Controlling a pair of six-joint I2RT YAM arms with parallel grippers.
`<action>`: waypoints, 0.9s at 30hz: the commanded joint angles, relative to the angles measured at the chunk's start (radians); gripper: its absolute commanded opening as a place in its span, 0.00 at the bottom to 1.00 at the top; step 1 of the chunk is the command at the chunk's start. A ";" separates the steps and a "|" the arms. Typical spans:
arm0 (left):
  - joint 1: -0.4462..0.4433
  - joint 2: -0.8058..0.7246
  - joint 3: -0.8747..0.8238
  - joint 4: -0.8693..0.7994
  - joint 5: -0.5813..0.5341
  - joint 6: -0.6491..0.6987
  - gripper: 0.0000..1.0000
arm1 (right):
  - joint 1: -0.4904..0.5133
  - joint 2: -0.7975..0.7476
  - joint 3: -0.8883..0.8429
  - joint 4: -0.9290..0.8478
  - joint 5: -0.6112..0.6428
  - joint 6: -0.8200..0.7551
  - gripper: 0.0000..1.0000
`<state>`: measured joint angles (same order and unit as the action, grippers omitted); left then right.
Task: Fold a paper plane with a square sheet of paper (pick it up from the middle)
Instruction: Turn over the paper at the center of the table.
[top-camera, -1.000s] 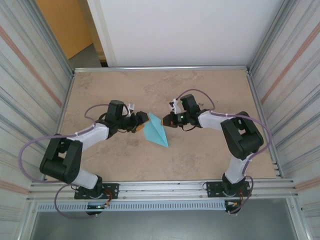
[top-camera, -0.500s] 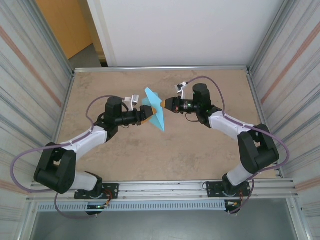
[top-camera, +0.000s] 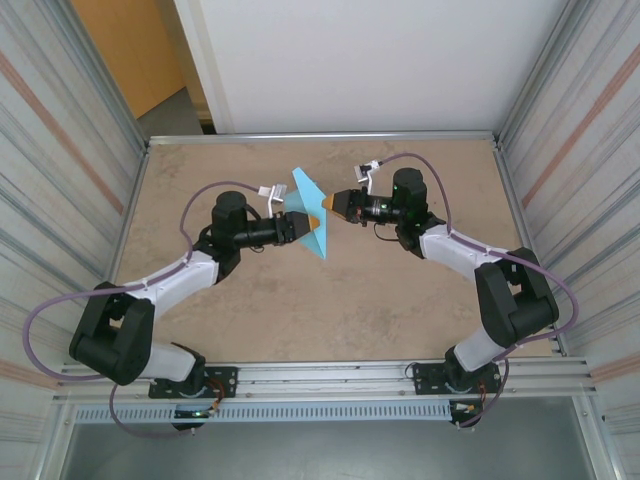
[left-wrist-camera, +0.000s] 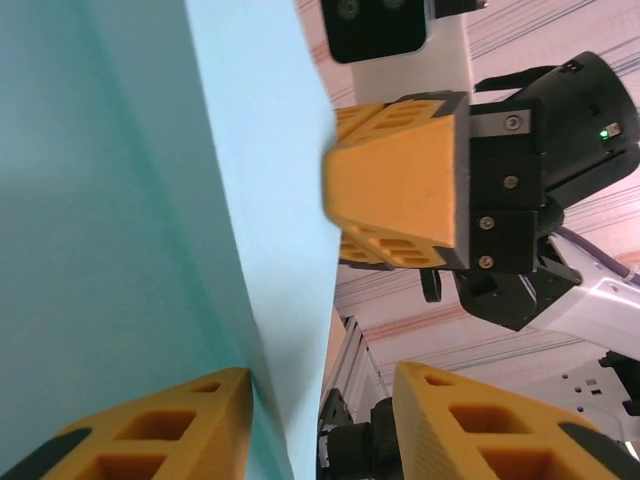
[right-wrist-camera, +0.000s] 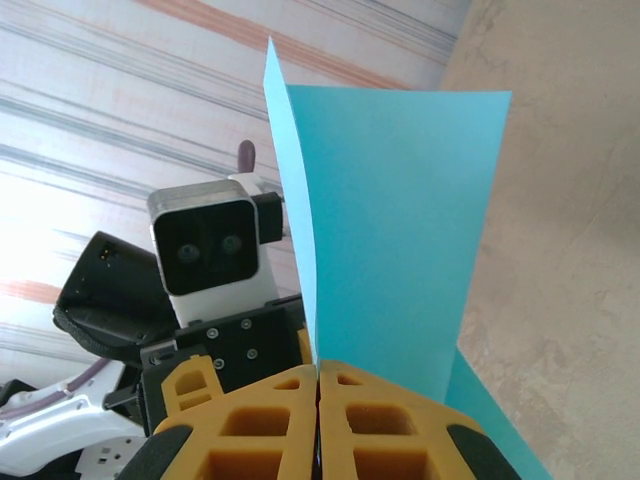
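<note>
- Right gripper (top-camera: 332, 205) is clamped on the light-blue paper (top-camera: 306, 195). In its wrist view we see both orange fingers (right-wrist-camera: 250, 425) pressed together with no gap, and the sheet rises straight out of the seam.
- Left gripper (top-camera: 310, 223) stands open. In its wrist view the paper runs along the inner face of one finger (left-wrist-camera: 150, 435). The other finger (left-wrist-camera: 500, 430) sits clear of the sheet, with a visible gap.
- We see the paper off the table (top-camera: 400, 310), held in the air between the two gripper tips over the far-middle part of the tabletop.
- From above it reads as a narrow pointed shape. One tip points toward the far edge of the table, the other back toward the arm bases.
- Right wrist view shows more than one layer: a broad flat face, a thin edge curving up beside it, and another corner at lower right. We can't tell how many folds there are.
- The grippers face each other from opposite sides of the paper, with their tips near one another. In the left wrist view the right gripper's fingers meet the sheet at its edge.
- Both arms reach inward from their bases, with a purple cable (top-camera: 190, 215) looping over each.
</note>
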<state>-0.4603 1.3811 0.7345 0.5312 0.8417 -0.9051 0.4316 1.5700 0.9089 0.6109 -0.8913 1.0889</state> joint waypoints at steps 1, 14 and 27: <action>-0.003 0.003 0.018 0.067 0.031 0.017 0.36 | -0.008 -0.020 -0.012 0.042 -0.017 0.030 0.10; -0.003 0.023 0.040 0.029 0.021 0.018 0.16 | -0.020 -0.021 -0.023 0.020 -0.013 0.034 0.21; -0.006 -0.002 0.153 -0.466 -0.139 0.270 0.10 | -0.148 -0.144 -0.049 -0.336 0.119 -0.162 0.42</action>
<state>-0.4603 1.4025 0.8253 0.2821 0.7872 -0.7734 0.3069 1.4914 0.8688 0.3946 -0.8185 1.0237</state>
